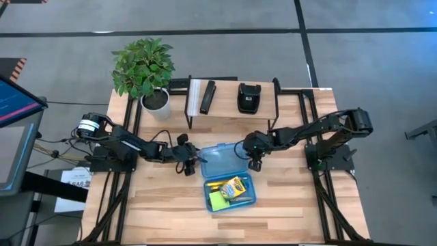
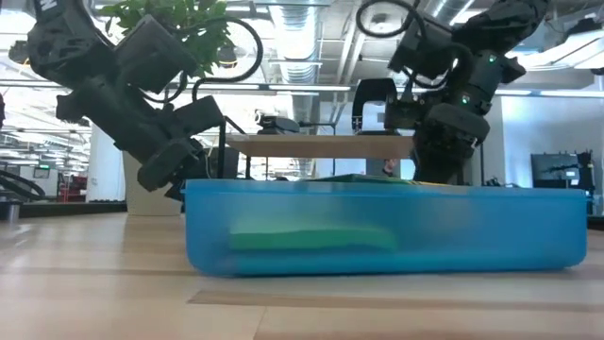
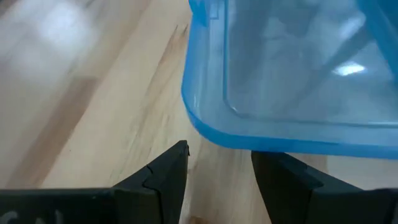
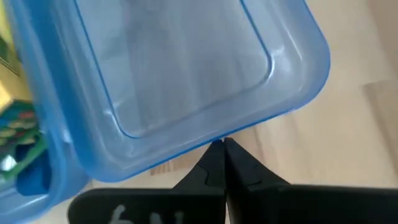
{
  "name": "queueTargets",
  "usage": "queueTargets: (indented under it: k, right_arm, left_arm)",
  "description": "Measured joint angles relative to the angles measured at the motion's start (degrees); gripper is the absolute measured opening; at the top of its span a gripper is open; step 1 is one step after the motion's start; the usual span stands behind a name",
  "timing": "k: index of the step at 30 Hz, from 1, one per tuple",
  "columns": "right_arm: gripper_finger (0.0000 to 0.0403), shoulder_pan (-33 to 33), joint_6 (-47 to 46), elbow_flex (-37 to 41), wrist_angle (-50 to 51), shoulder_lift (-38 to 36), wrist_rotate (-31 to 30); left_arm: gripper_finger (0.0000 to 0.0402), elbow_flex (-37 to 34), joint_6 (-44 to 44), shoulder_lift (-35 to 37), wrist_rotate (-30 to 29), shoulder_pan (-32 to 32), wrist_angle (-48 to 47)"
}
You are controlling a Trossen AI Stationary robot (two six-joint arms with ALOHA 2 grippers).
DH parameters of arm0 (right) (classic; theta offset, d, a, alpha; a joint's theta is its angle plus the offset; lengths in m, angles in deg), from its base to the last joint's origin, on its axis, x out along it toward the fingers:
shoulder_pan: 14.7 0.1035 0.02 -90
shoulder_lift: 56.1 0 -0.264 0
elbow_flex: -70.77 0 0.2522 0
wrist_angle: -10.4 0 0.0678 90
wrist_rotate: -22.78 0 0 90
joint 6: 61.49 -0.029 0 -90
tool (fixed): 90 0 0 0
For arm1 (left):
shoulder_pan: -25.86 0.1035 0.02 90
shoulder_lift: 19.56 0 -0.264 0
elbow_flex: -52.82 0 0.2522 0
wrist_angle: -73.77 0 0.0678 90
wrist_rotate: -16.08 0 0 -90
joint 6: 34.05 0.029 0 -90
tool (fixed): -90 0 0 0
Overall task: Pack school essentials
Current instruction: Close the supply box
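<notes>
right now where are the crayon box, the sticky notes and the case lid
crayon box (image 1: 234,186), high view, middle of its yellow front
sticky notes (image 1: 218,200), high view, centre of the green pad
case lid (image 1: 220,162), high view, middle of the open blue lid

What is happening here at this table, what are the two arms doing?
Both arms work at an open blue plastic case. Its tray already holds a crayon box and a green sticky-note pad. The left claw is open at one corner of the lid; the right claw is shut at the opposite edge.
</notes>
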State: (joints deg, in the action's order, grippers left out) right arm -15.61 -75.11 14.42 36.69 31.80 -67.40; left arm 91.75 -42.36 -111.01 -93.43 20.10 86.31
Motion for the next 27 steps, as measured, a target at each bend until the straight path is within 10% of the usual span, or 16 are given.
queueTargets:
  k: [27]
  right_arm:
    - [0.0008, 6.97, -0.29, -0.22, 3.39, -16.46, -7.45]
  left_arm:
    - [0.0169, 0.56, 9.65, 15.45, 5.21, -6.19, 7.30]
